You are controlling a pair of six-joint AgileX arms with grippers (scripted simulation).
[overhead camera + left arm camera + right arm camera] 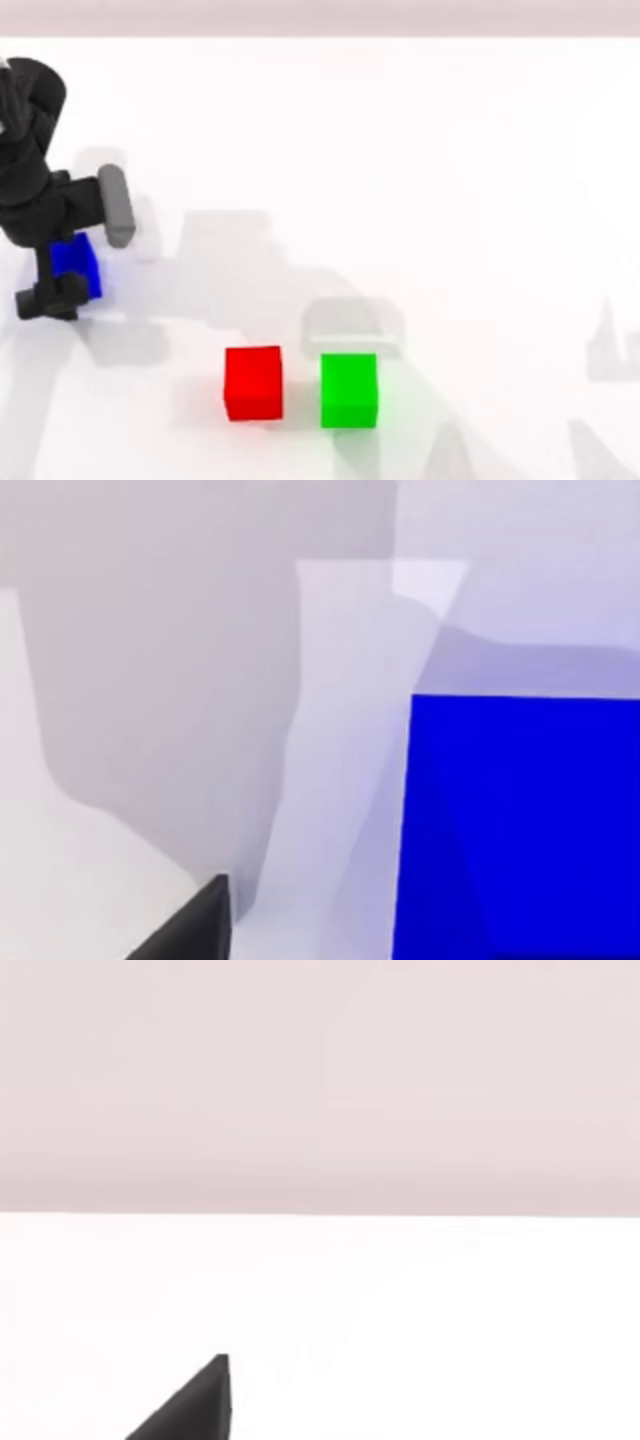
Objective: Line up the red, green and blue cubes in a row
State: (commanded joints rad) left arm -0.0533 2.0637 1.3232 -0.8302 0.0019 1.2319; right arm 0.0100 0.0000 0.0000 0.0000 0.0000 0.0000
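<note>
The blue cube (82, 262) lies at the table's left, half hidden under my left gripper (62, 285). In the left wrist view the blue cube (520, 830) fills one side, and a clear gap of table separates it from the one dark fingertip (200, 935) that shows; the gripper is open. The red cube (253, 382) and the green cube (349, 389) sit side by side near the front middle, a small gap between them. My right arm is outside the top view; its wrist view shows one fingertip (195, 1410) set wide over bare table.
The table's far edge (320, 1212) meets a pale wall. A grey cylindrical part of the left arm (116, 205) juts out above the blue cube. Arm shadows fall across the table's middle and right.
</note>
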